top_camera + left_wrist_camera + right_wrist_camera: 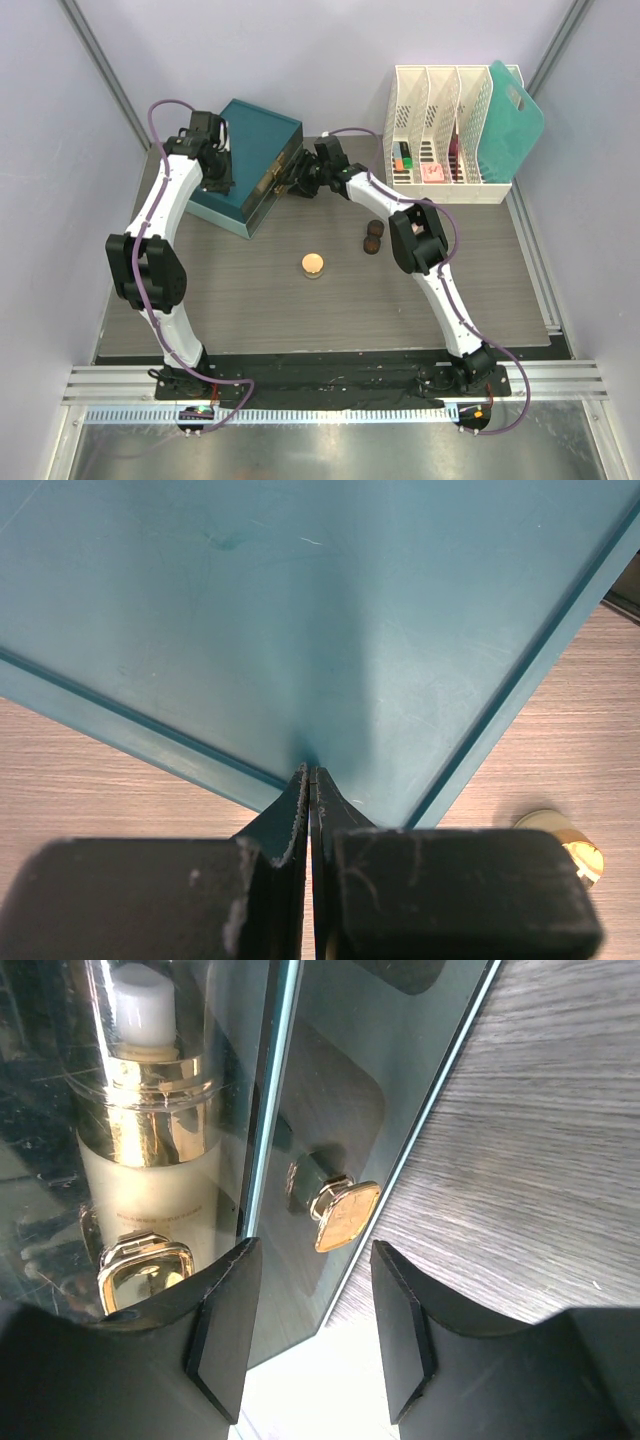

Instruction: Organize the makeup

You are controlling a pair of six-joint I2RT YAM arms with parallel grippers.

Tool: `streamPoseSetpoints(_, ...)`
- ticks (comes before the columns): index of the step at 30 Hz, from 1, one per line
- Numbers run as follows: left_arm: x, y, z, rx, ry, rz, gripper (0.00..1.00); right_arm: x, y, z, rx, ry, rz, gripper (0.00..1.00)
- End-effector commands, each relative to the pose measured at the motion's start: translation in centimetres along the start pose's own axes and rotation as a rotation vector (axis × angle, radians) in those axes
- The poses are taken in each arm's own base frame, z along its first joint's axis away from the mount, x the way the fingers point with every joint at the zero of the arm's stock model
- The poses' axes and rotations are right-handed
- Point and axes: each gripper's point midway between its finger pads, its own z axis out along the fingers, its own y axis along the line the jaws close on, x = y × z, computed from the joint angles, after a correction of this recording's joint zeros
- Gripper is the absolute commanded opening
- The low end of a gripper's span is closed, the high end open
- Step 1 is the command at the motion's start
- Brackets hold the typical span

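Wide table (300, 310) first; at its far left sits the teal box (250, 150), set at an angle; far right, the white rack (440, 100), a teal board (515, 115) leaning in its end slot and a few small items (435, 172) low in the others, too small to name. The left gripper (310, 773) is down on the box's top near a corner; fingers pressed tight together, tips touching the teal surface, nothing between them. The right gripper (314, 1255) is up against the box's front face; jaws about half apart, holding nothing; a gold knob (346, 1215) on that front sits just past the tips, in line with the gap, not pinched. Through the see-through front shows a bottle (150, 1180); cream body, gold collar, white pump. Out on the open table, two dark jars (372, 236) side by side, seemingly touching; left of them and apart, one peach compact (314, 264), alone mid-table.
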Motion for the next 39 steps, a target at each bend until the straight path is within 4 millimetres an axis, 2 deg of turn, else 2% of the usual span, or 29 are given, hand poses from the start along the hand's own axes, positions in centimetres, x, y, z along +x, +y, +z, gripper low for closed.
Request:
streamPoseSetpoints(1, 3.1, 0.6, 0.6, -0.026, 0.128, 0.027, 0.00, -0.1, 0.6, 0.6, -0.019, -0.019, -0.034, 0.53)
streamPoseSetpoints(6, 3.0, 0.6, 0.6, -0.027, 0.128, 0.026, 0.00, 0.5, -1.0, 1.6, 0.018, -0.009, -0.022, 0.53)
streamPoseSetpoints(10, 3.1, 0.7, 0.7, -0.031, 0.130, 0.026, 0.00, 1.0, -1.5, 2.5, 0.029, -0.008, -0.022, 0.53)
streamPoseSetpoints(14, 3.0, 0.7, 0.7, -0.029, 0.131, 0.026, 0.00, 0.7, -1.7, 2.7, 0.058, -0.023, -0.035, 0.53)
streamPoseSetpoints(15, 3.0, 0.8, 0.6, -0.033, 0.129, 0.029, 0.00, 1.0, -2.3, 2.5, 0.090, -0.012, -0.050, 0.52)
streamPoseSetpoints(20, 3.0, 0.9, 0.6, -0.041, 0.127, 0.030, 0.00, 0.1, -4.0, 0.6, 0.238, -0.045, -0.130, 0.51)
streamPoseSetpoints(28, 2.9, 0.9, 0.6, -0.042, 0.126, 0.028, 0.00, 0.6, -6.8, -3.4, 0.437, 0.019, -0.278, 0.50)
streamPoseSetpoints(30, 2.8, 0.9, 0.6, -0.042, 0.124, 0.027, 0.00, 0.8, -6.9, -4.5, 0.462, 0.032, -0.291, 0.50)
streamPoseSetpoints(32, 2.6, 0.9, 0.6, -0.043, 0.119, 0.025, 0.00, 1.4, -8.0, -5.3, 0.494, 0.067, -0.298, 0.50)
streamPoseSetpoints(33, 2.7, 0.9, 0.6, -0.044, 0.124, 0.025, 0.00, 1.1, -7.7, -6.0, 0.495, 0.064, -0.303, 0.50)
streamPoseSetpoints(34, 2.7, 0.9, 0.6, -0.045, 0.122, 0.024, 0.00, 1.7, -8.6, -6.4, 0.517, 0.087, -0.304, 0.50)
streamPoseSetpoints(39, 2.7, 0.9, 0.6, -0.045, 0.121, 0.022, 0.00, 2.3, -10.4, -9.5, 0.570, 0.130, -0.321, 0.50)
